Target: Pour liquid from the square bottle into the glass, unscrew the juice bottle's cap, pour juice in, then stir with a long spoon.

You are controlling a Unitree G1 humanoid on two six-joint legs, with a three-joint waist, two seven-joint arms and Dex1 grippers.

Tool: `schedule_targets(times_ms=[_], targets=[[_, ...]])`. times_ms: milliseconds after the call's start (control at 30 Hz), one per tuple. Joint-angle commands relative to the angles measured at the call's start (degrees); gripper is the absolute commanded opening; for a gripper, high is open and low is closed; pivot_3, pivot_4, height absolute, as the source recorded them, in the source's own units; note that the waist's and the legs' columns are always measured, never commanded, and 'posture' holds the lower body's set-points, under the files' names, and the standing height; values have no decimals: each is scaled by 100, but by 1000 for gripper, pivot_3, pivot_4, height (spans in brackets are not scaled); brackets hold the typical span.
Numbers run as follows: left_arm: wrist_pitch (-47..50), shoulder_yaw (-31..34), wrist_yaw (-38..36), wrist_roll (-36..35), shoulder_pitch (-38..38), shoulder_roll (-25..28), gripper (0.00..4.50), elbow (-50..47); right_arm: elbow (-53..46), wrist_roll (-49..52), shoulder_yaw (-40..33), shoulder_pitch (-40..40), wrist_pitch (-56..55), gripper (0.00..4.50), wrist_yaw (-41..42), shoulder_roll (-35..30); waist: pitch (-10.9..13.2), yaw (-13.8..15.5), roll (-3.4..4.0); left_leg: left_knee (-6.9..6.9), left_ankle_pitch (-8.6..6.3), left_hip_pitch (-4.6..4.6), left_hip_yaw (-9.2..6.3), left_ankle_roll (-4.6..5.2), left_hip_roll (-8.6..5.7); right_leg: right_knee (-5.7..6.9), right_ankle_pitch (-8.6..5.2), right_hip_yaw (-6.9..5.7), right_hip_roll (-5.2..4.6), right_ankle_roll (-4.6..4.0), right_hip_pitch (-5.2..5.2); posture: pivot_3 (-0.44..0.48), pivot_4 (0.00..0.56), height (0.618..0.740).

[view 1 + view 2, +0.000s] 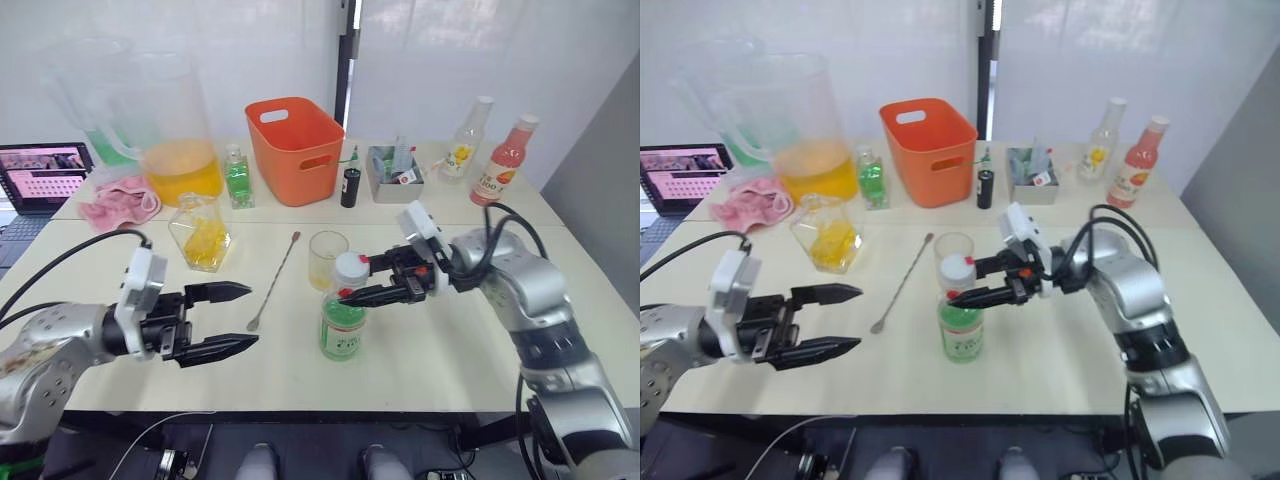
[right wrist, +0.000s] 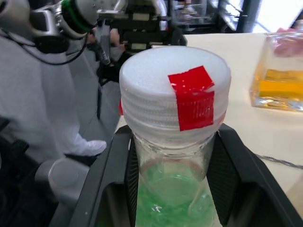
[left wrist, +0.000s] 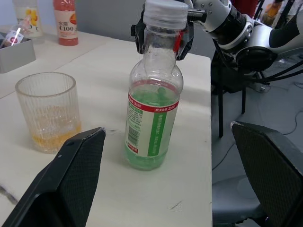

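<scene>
Head view: the juice bottle [image 1: 343,325] stood mid-bench beside the glass [image 1: 326,259]; left gripper [image 1: 231,319] hung spread, empty. Right wrist view: right gripper [image 2: 173,165] straddled the neck under the cap [image 2: 174,98], clamped

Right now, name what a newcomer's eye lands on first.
The right tool straddles the neck of the clear green-labelled plastic juice bottle at the table's centre, under its white red-taped screw cap. Behind stands a ribbed tumbler; an orange plastic bin sits further back.
</scene>
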Motion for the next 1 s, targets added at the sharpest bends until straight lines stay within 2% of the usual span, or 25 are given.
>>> schedule_targets(times_ms=[33, 200, 267, 400, 633, 833, 900, 1000], targets=[[-186, -243, -249, 121, -330, -94, 4500, 257, -1105, 442, -631, 302, 595, 1420, -1079, -6, 0, 6, 0, 0, 0, 0, 0, 0, 0, -1, 0, 0, 0, 0, 0, 0, 150, 703], [-283, -799, -763, 361, -1040, -277, 4500, 936, -2727, 727, -1275, 1235, 1450, 1420, -3139, 391, -1, 14, -1, 1, 0, -1, -1, 0, 0, -1, -1, 0, 0, 2, 1, 0, 150, 703], [-315, -931, -923, 439, -1222, -322, 4500, 1121, -3087, 844, -1441, 1452, 1647, 1420, -3704, 574, -1, 13, -3, 2, 0, -2, -1, 0, 0, -1, -1, 0, 0, 1, 2, 0, 150, 703], [-369, -1310, -1308, 651, -1807, -528, 4500, 1677, -3875, 799, -1352, 1878, 1978, 1420, -4857, 951, -1, 7, -3, 4, 1, -3, -1, 1, 0, -1, -2, 1, 1, 0, 2, 0, 150, 703], [-504, -1696, -1832, 1004, -2480, -815, 4500, 2405, -4506, 524, -972, 2347, 2269, 1420, -6171, 1354, -2, -5, -3, 4, 1, -7, -4, 2, -1, -2, -1, 1, 1, -2, 2, 0, 150, 703], [-546, -1742, -2041, 1152, -2633, -878, 4500, 2598, -4607, 492, -744, 2486, 2340, 1420, -6616, 1488, -2, -12, -3, 3, 1, -7, -6, 2, 0, -2, -1, 2, 3, -2, 3, 0, 150, 703], [-556, -1745, -2074, 1177, -2665, -880, 4500, 2636, -4622, 576, -748, 2556, 2395, 2447, -6673, 1525, -2, -11, -4, 4, 1, -7, -10, 2, -1, -2, -2, 1, 4, -2, 4, 0, 150, 703], [-559, -1677, -2056, 1190, -2600, -853, 4500, 2583, -4555, 909, -1036, 2543, 2400, 3469, -6380, 1305, -2, -11, -5, 5, 1, -8, -10, 2, 0, -3, -2, 2, 4, -2, 6, 0, 150, 703]])
